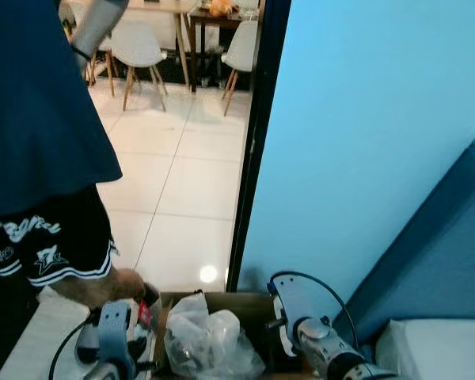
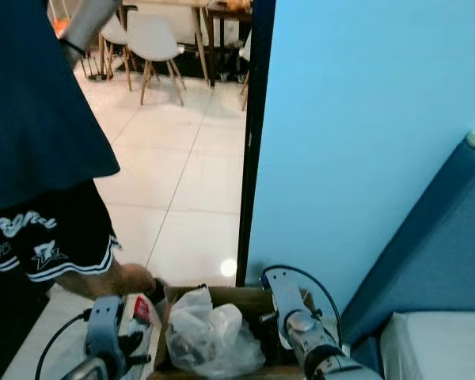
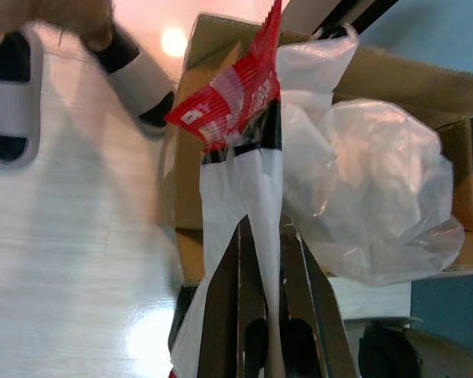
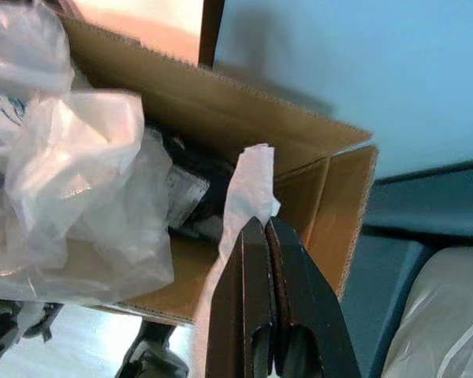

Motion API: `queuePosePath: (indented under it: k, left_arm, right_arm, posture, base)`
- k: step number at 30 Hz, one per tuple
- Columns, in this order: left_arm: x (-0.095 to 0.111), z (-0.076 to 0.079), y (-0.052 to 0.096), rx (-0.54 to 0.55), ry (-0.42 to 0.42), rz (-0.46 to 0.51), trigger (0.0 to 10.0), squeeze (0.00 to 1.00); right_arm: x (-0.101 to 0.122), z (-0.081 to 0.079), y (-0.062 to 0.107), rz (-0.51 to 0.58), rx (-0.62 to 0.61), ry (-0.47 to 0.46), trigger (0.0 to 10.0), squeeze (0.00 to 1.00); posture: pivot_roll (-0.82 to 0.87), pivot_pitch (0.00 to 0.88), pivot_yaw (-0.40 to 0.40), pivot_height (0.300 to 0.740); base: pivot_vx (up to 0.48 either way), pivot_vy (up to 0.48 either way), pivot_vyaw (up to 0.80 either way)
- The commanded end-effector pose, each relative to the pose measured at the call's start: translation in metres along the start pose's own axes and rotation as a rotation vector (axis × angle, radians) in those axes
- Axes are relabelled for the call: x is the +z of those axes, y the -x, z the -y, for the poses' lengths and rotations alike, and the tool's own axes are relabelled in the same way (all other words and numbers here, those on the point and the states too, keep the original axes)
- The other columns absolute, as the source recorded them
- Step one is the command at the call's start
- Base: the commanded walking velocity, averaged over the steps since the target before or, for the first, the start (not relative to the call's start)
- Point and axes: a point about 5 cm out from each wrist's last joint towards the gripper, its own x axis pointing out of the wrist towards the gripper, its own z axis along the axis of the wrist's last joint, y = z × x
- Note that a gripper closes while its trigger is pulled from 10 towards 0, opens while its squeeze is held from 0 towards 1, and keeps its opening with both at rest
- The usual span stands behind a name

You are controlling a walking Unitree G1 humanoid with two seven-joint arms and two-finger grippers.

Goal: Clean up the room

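Left gripper [image 3: 260, 236] clamps a white wrapper [image 3: 229, 205] with a red printed end [image 3: 232, 94]; its long axis runs along the fingers, red end pointing away over the cardboard box [image 3: 394, 71]; right gripper [image 4: 268, 236] is closed on a white paper scrap [image 4: 248, 185] above the box interior; the box holds a crumpled clear plastic bag [image 1: 206, 336] and a dark item [image 4: 193, 189]; a person [image 1: 39, 142] stands beside it.

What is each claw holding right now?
Left claw: closed on a red and white wrapper.
Right claw: closed on a scrap of white paper, above the cardboard box.
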Motion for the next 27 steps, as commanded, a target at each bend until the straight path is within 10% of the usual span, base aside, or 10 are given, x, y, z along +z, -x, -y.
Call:
queuePosePath:
  k: [1,7,10,12,24,27]
  left_arm:
    - [0.001,-0.008,0.006,-0.004,-0.002,0.032,10.0,0.00]
    - [0.010,-0.014,0.010,-0.021,-0.017,0.088,10.0,0.00]
    - [0.018,-0.016,0.011,-0.031,-0.028,0.127,10.0,0.00]
    - [0.022,-0.014,0.010,-0.040,-0.030,0.144,10.0,0.00]
    - [0.044,0.003,0.000,-0.105,-0.059,0.213,10.0,0.00]
    - [0.061,0.022,-0.010,-0.195,-0.042,0.248,10.0,0.00]
  right_arm:
    - [-0.012,-0.004,0.001,-0.040,0.002,-0.006,10.0,0.00]
    - [-0.010,0.002,0.001,-0.030,-0.034,-0.052,10.0,0.00]
    - [-0.009,0.008,0.001,-0.032,-0.055,-0.036,10.0,0.88]
    - [-0.006,0.011,0.001,-0.022,-0.068,-0.037,10.0,1.00]
    - [0.013,0.029,0.001,0.060,-0.150,-0.079,10.0,1.00]
    - [0.025,0.029,0.000,0.118,-0.089,-0.244,10.0,0.98]
  posture:
    - [0.38,0.203,-0.055,0.740]
    - [0.40,0.239,-0.047,0.740]
    - [0.40,0.253,-0.047,0.740]
    - [0.40,0.256,-0.048,0.740]
    - [0.36,0.227,-0.038,0.740]
    - [0.33,0.189,-0.043,0.740]
  base:
    - [0.000,0.000,0.00]
    - [0.000,0.000,0.00]
    - [0.000,0.000,0.00]
    - [0.000,0.000,0.00]
    - [0.000,0.000,0.00]
    - [0.000,0.000,0.00]
